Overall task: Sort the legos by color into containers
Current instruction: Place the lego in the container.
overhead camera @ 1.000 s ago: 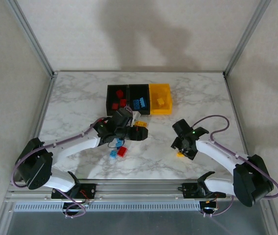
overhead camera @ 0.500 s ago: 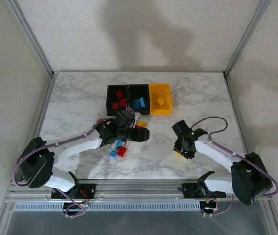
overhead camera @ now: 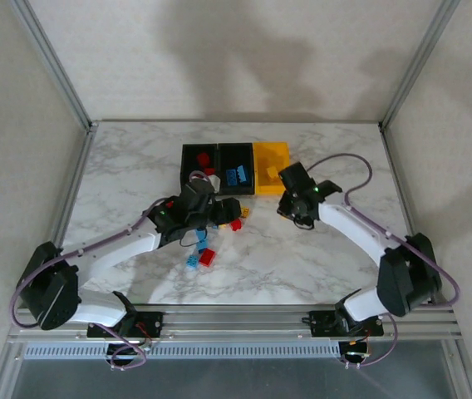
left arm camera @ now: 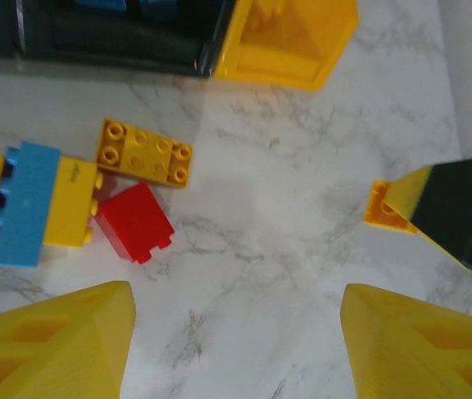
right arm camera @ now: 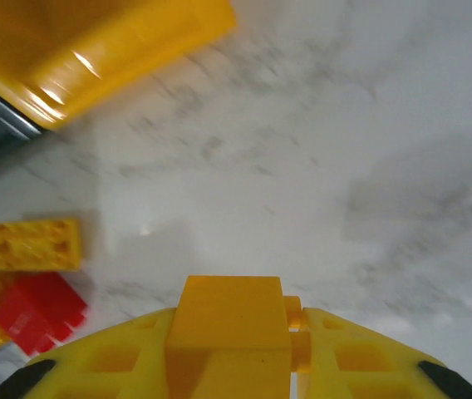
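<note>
A marbled table (overhead camera: 128, 166) is carrying three joined bins (overhead camera: 219, 158) near its far edge. Loose red, blue and yellow bricks (overhead camera: 208, 257) are lying just before them.

The counter (overhead camera: 128, 166) looks like smooth, grey-veined white marble with a soft sheen. The yellow bin (right arm camera: 111, 41), at one o'clock, is glossy plastic; the black bins (overhead camera: 218, 148) look duller. The legos (left arm camera: 135, 220) are shiny plastic, like the yellow brick (right arm camera: 229, 312) in the right claw (right arm camera: 232, 349), whose fingers (right arm camera: 361, 357) are matt plastic. The rails (overhead camera: 244, 318) at six o'clock are metal.
</note>
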Tool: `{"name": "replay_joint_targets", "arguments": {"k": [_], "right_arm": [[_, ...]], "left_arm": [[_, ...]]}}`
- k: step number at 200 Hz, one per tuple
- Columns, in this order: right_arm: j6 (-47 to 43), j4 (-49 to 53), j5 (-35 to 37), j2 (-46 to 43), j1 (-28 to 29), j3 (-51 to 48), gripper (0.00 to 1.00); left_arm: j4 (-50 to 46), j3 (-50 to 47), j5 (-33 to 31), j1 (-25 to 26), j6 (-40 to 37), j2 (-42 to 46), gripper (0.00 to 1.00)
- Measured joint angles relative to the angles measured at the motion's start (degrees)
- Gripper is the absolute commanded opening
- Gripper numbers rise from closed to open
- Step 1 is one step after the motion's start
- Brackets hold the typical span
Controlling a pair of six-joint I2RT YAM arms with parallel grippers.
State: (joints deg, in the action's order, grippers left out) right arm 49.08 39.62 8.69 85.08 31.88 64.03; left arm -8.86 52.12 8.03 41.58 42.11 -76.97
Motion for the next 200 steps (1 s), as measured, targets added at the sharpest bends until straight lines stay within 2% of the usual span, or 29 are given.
{"name": "replay_joint_targets", "arguments": {"k": [50, 113, 168, 200], "right_arm": [[-6.2, -1.4, 0.6, 13.6, -2.7, 17.4, 0.33], [-10.1, -1.4, -0.8, 31.3, -7.3, 34.6, 0.35], [-11.5, 0.5, -2.6, 42.4, -8.3, 49.1, 0.35], [-11.6, 1.4, -3.5, 46.1, -8.6, 53.8, 0.35]], "left_arm": [[-0.4, -1.4, -2.2, -1.3, 2.4, 5.7, 0.67], [-2.7, -1.7, -3.7, -1.7, 3.6, 7.9, 0.67], [-4.7, -2.0, -5.0, -1.7, 4.0, 9.7, 0.67], [-5.4, -2.3, -5.4, -1.7, 4.1, 11.3, 0.67]]}}
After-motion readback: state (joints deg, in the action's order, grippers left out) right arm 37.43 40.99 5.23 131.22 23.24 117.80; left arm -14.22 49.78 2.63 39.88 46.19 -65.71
